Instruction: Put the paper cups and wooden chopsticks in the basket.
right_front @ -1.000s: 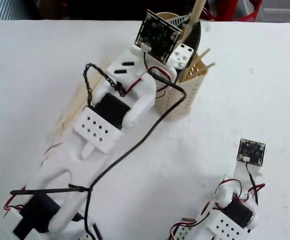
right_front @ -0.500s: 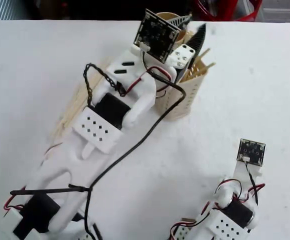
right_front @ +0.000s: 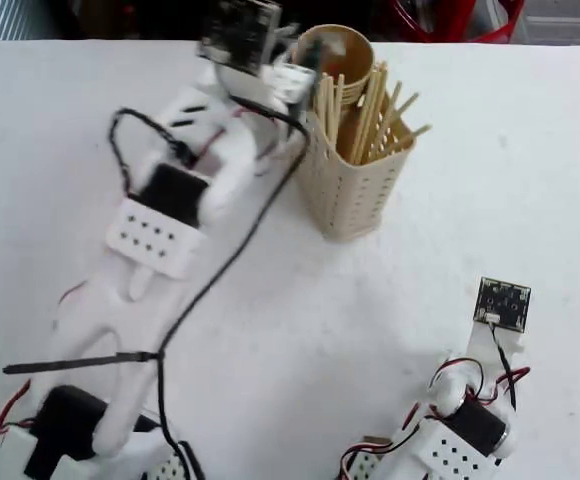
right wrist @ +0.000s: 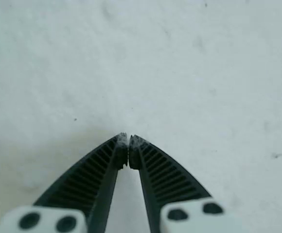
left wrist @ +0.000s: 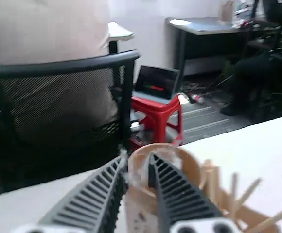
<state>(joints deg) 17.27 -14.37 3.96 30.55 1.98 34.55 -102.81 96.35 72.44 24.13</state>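
My left end effector (left wrist: pixel 137 162) sits right at the rim of the paper cup (right_front: pixel 338 45), its jaws parted only a sliver and, as far as I can see, gripping nothing. That cup stands in the basket (right_front: pixel 355 195), with the wooden chopsticks (right_front: pixel 370 105) bunched upright just beside it. My right end effector (right wrist: pixel 128 141) is closed tip to tip, empty, over the table (right_front: pixel 510 200).
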